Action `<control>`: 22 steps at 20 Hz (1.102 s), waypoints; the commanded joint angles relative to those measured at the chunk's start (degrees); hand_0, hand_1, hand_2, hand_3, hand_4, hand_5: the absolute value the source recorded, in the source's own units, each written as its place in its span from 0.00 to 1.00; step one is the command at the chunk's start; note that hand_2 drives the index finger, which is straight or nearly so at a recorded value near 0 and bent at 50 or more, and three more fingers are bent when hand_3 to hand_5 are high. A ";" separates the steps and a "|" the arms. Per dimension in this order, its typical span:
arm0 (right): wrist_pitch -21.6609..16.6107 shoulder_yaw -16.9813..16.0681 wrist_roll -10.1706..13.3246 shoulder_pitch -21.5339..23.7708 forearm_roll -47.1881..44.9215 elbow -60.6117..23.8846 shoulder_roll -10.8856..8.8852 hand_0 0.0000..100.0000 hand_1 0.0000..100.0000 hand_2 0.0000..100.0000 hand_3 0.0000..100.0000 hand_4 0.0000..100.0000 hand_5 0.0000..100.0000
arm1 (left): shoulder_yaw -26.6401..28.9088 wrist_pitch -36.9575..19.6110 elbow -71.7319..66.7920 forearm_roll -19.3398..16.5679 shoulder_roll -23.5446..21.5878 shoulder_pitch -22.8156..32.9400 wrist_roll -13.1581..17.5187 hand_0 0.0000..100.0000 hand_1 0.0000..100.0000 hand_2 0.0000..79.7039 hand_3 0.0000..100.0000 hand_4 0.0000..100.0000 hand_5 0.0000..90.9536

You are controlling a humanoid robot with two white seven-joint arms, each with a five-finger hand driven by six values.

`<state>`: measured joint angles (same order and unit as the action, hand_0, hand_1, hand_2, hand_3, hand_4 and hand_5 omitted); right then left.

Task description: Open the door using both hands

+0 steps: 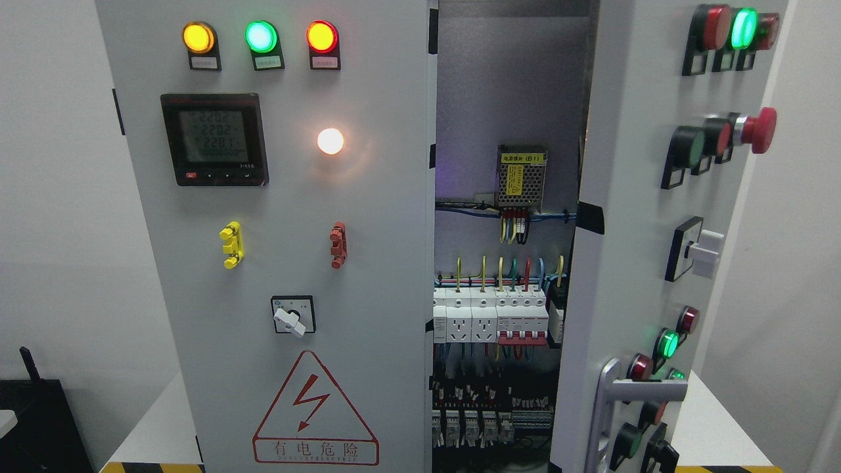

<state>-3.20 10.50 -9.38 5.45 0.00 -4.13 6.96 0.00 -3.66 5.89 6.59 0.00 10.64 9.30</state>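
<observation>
Head view. Neither robot hand nor arm shows in the frame, so the state of the fingers cannot be told.

Grey metal electrical cabinet [368,276] stands on a white counter [158,433]. Its right-hand grey door panel [631,263] is swung outward, seen at a slant at picture right, carrying red and green pushbuttons, a red mushroom stop button [759,130] and a silver lever handle [624,394] low on its face. The left-hand grey door panel [282,263] sits flat and appears closed; it bears three indicator lamps (amber, green, red), a black digital meter [215,139], a white rotary switch and a red-bordered triangular electric-hazard sign [314,414].

Between the panels the interior is exposed: white circuit breakers [489,318], coloured wiring, a perforated metal power supply [521,176].

Judgement: the right door looks well open, so the opening step seems largely done. If the left panel also opens, the next move calls for a hand to reach its free edge; no handle is visible on it.
</observation>
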 commanded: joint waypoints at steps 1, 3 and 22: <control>0.04 -0.04 -0.02 0.00 -1.32 0.00 -0.02 0.12 0.39 0.00 0.00 0.00 0.00 | 1.06 -0.03 0.00 0.00 1.94 0.00 0.02 0.12 0.39 0.00 0.00 0.00 0.00; 0.04 0.04 -0.02 0.00 -1.32 0.00 -0.02 0.12 0.39 0.00 0.00 0.00 0.00 | 1.06 0.06 0.00 0.00 1.94 0.00 0.02 0.12 0.39 0.00 0.00 0.00 0.00; 0.04 0.04 -0.02 0.00 -1.32 0.00 -0.02 0.12 0.39 0.00 0.00 0.00 0.00 | 0.97 -0.03 1.31 0.17 1.33 0.26 0.19 0.12 0.39 0.00 0.00 0.00 0.00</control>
<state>-3.21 10.51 -9.38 5.45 0.00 -4.13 6.95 0.00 -4.00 5.96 6.66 0.00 10.62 9.24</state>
